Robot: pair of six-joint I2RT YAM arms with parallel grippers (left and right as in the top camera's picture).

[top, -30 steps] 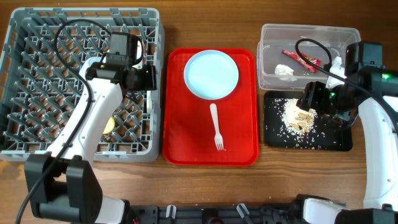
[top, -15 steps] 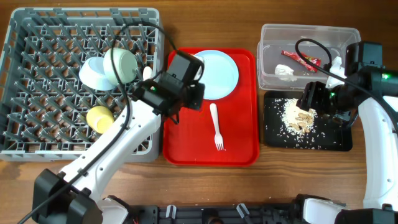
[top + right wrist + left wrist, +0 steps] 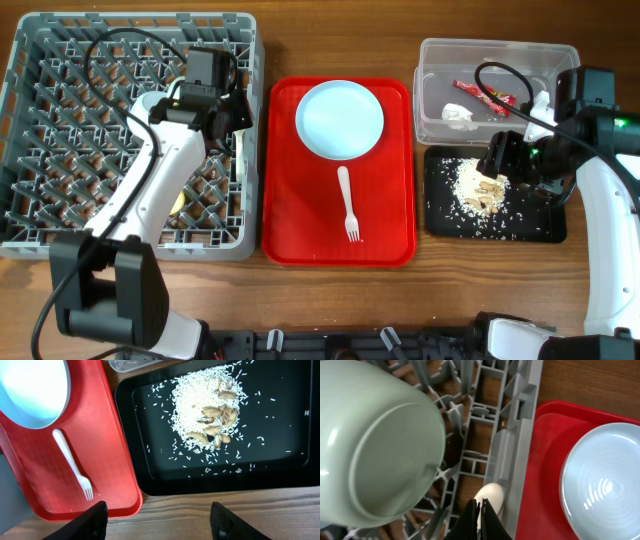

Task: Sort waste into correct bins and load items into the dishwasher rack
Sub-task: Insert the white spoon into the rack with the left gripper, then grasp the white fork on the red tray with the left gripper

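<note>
My left gripper (image 3: 483,506) is shut low over the right edge of the grey dishwasher rack (image 3: 60,60). The white spoon's bowl (image 3: 491,496) lies just beyond its tips. A mint-green bowl (image 3: 375,445) stands tilted to its left. In the overhead view the left arm partly hides the bowls, and part of the yellow cup (image 3: 178,203) shows. The white plate (image 3: 340,120) and fork (image 3: 348,205) lie on the red tray (image 3: 290,230). My right gripper (image 3: 160,522) hangs open above the black tray (image 3: 540,225), which holds the food scraps (image 3: 478,185). The clear tub (image 3: 435,55) holds the red wrapper (image 3: 483,95) and the napkin (image 3: 458,115).
The rack fills the left of the table, the red tray sits in the middle, and the two bins sit on the right. A strip of bare wood runs along the table's front edge (image 3: 225,510). The right arm's cable loops over the clear tub.
The left arm swung out over the red tray and came back to the rack's right edge, and its jaws shut. The right arm has not moved.
</note>
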